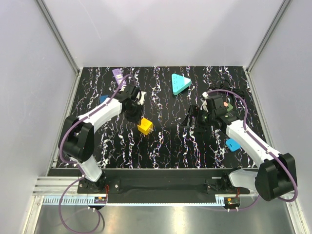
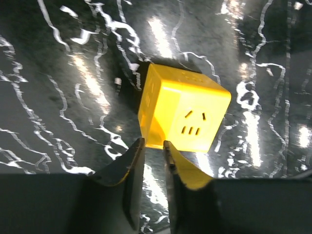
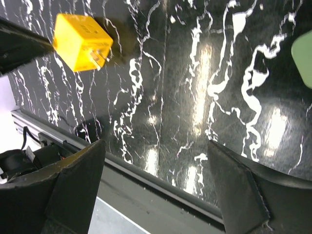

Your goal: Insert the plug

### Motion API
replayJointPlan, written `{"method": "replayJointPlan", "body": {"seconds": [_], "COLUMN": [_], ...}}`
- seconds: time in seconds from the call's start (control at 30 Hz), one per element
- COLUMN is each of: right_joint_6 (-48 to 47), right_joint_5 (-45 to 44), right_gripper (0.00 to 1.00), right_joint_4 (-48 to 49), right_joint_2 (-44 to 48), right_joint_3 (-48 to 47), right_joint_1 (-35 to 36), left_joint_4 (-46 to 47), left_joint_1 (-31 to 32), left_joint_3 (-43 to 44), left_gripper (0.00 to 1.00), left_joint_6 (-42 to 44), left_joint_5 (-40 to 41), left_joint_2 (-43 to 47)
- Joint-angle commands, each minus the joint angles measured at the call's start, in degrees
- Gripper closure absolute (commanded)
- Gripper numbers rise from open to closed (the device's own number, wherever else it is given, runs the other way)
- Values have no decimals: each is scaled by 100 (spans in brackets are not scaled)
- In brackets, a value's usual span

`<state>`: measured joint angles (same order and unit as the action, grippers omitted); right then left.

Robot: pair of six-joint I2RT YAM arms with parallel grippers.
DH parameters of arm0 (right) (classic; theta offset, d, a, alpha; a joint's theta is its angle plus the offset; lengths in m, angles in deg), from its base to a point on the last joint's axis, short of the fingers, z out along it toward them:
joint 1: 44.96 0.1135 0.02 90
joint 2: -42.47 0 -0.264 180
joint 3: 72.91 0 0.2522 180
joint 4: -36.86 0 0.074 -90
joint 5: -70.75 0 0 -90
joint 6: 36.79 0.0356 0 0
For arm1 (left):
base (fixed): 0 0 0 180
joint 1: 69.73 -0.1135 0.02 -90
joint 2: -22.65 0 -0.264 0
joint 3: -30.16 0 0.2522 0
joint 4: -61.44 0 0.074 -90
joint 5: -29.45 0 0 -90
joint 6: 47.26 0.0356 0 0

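Table (image 1: 165,146): black, white marbling, my two arm bases at its near edge.
Blue piece (image 1: 232,144): lies flat just beside my right forearm, nearest of the loose things.
Socket cube (image 2: 187,114): yellow, left of centre on the table, tilted; the face with slot holes is turned toward my left wrist camera. Also shows top left in my right wrist view.
Right gripper (image 3: 155,146): jaws spread wide, nothing between them, only bare table under; well apart from the cube, to its right.
Left gripper (image 2: 153,142): jaws nearly pressed together, thin gap left, nothing in it; tips just at the cube's near lower edge, contact I cannot tell.
Plug: cannot pick it out for sure in any view.
Second blue piece (image 1: 103,99): half hidden by my left arm.
Teal triangle (image 1: 180,83): flat, far centre, well apart from both grippers.
Purple block (image 1: 117,73): far left corner, by the back edge.
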<state>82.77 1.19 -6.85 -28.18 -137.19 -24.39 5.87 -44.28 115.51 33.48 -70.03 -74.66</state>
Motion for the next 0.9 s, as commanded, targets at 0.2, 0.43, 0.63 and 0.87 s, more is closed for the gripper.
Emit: {"method": "replayJointPlan", "body": {"seconds": [0.2,0.43,0.63,0.87], "right_joint_6": [-240,-926,-1452,-2244], "right_joint_5": [-486,-1570,-1246,-1377], "right_gripper": [11,11,10,10], "right_joint_4": [745,956,2650,2873], "right_joint_2": [-88,-1220,-1942,-3068], "right_joint_3": [-352,-1310,-1312,-1925], "right_joint_1": [191,1342,1967,2565], "left_joint_4": [-21,417,2184,1940], "left_joint_1": [21,-751,-2254,-2299], "left_joint_3": [-66,-382,-1884,-2088], "left_gripper": [45,27,20,18], "left_joint_6": [-541,-1271,-2273,-1712], "left_joint_5": [-302,-509,-2418,-2156], "left_joint_2": [818,1618,2603,2727]}}
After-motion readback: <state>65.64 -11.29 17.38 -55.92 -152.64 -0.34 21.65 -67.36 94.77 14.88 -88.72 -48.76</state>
